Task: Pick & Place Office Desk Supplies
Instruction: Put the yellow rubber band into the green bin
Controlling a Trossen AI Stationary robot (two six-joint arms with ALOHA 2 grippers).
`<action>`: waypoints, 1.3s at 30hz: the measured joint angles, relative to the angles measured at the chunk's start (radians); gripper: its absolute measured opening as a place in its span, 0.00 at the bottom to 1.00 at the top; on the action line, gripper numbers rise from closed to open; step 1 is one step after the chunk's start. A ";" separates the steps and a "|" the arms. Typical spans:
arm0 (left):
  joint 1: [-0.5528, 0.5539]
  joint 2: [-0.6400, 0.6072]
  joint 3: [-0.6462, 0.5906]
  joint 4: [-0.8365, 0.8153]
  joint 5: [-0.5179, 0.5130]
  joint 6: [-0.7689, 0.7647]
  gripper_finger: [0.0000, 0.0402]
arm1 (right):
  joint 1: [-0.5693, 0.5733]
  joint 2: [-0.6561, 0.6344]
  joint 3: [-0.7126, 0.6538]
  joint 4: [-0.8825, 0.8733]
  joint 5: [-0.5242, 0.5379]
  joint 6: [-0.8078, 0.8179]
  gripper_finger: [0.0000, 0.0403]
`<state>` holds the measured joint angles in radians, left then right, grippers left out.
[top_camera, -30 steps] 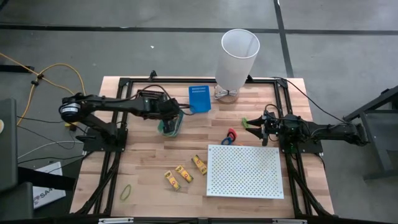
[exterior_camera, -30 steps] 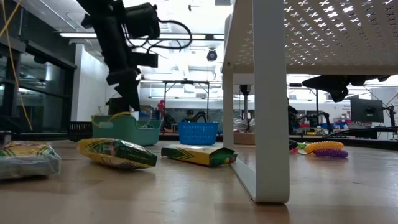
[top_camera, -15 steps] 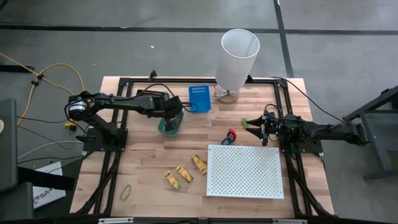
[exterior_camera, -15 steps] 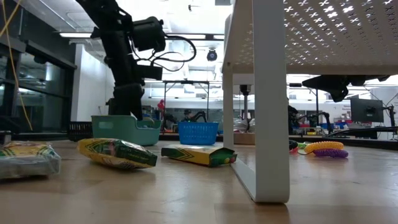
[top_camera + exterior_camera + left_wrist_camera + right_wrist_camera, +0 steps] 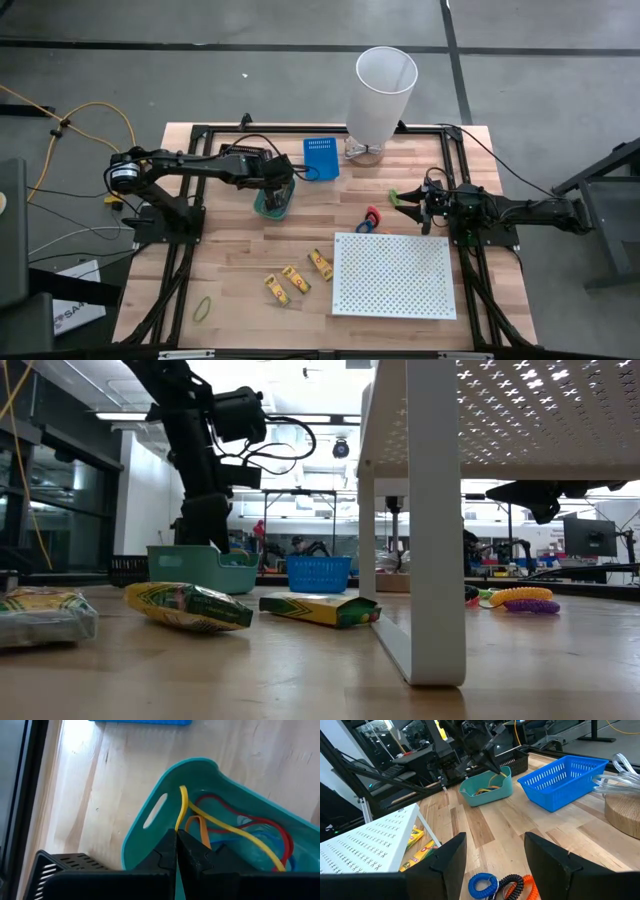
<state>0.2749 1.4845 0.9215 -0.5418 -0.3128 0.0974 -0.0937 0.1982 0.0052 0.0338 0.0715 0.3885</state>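
Note:
My left gripper (image 5: pixel 277 192) stands in the teal bin (image 5: pixel 268 205), shut on a yellow rubber band (image 5: pixel 220 827). Red, orange and blue bands (image 5: pixel 260 827) lie on the bin's floor. Three yellow-and-red packs (image 5: pixel 295 278) lie flat on the table near the board; they also show in the low view (image 5: pixel 190 605). A yellow-green band loop (image 5: pixel 203 308) lies near the table's near edge. Red and blue coiled items (image 5: pixel 370 218) rest in front of my right gripper (image 5: pixel 495 855), which waits open at the table's right side. My left gripper pinches the yellow rubber band between its shut fingertips (image 5: pixel 175 845), at the loop's upper end (image 5: pixel 181 812). The fingers come from above, pointing down into the bin. The rest of the loop trails slack across the other bands on the bin's floor.
A blue mesh basket (image 5: pixel 320 157) sits beside the teal bin toward the far edge. The tall white tapered bin (image 5: pixel 380 95) stands at the far edge. The white perforated board (image 5: pixel 393 275) stands raised on legs (image 5: pixel 435 560) over the table's near right part.
My left gripper has gone down and slightly toward the table's right, into the teal bin, carrying the yellow band from above the rim into the bin. For the last half second it has kept still. Its fingers have stayed shut.

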 joint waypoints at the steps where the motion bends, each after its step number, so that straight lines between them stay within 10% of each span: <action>1: 0.000 0.000 0.000 -0.002 0.002 -0.006 0.00 | 0.000 0.000 0.000 0.000 0.000 0.000 0.47; 21: 0.000 0.000 0.000 -0.017 0.012 -0.035 0.19 | 0.000 0.000 0.000 0.000 0.000 0.000 0.47; 39: 0.058 0.000 0.000 -0.028 0.308 -0.130 0.19 | 0.000 0.000 0.000 0.000 0.000 0.000 0.47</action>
<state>0.3325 1.4841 0.9215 -0.5697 -0.0043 -0.0327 -0.0937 0.1982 0.0055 0.0334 0.0715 0.3885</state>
